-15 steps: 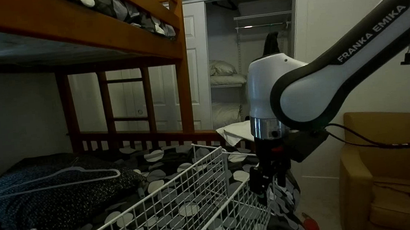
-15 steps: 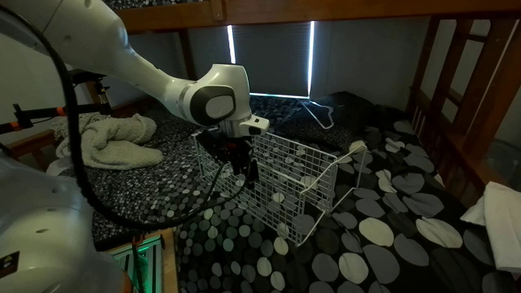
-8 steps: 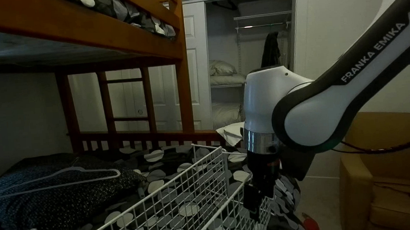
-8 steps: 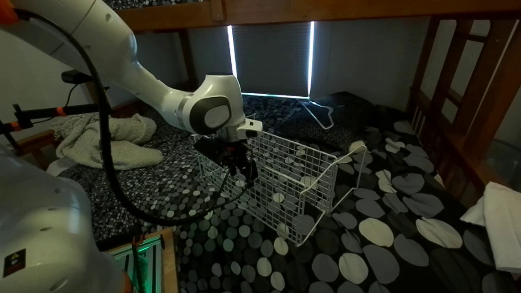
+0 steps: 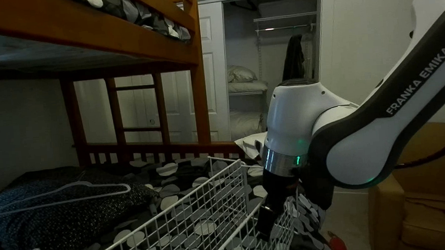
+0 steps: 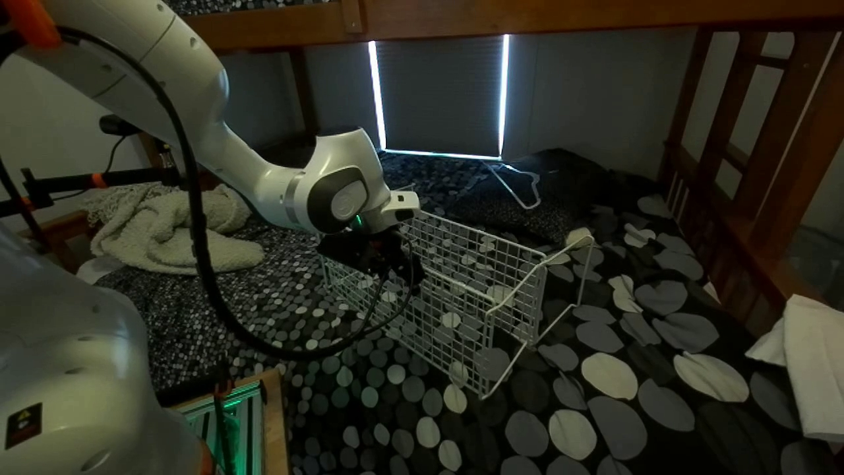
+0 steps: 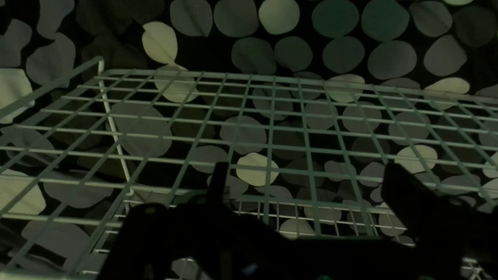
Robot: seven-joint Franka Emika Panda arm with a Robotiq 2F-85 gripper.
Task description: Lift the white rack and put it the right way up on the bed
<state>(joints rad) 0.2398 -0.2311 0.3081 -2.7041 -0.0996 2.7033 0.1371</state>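
The white rack (image 5: 154, 218) lies on the bed (image 5: 168, 169), its long grid walls standing up. In an exterior view, the rack (image 6: 486, 349) has wire legs sticking out at its right end, over the dotted bed cover (image 6: 610, 376). My gripper (image 5: 264, 227) is tilted at the rack's near grid wall; it also shows in an exterior view (image 6: 412, 274), partly dark. In the wrist view the gripper's fingers (image 7: 306, 166) are spread wide over the rack's mesh (image 7: 272, 79), with nothing held between them. Whether the fingertips touch the wires, I cannot tell.
The upper bunk rail (image 6: 527, 23) runs overhead. A thin hanger (image 5: 80, 184) lies on a dark pillow (image 5: 67, 224). A cream blanket (image 6: 191, 244) is behind the arm, and a white cloth (image 6: 817, 369) hangs at the bed's end. A tan armchair (image 5: 386, 191) stands beside.
The wrist has lowered and tilted, and the gripper has moved left and down in an exterior view, toward the rack's near wall. The rack has not moved.
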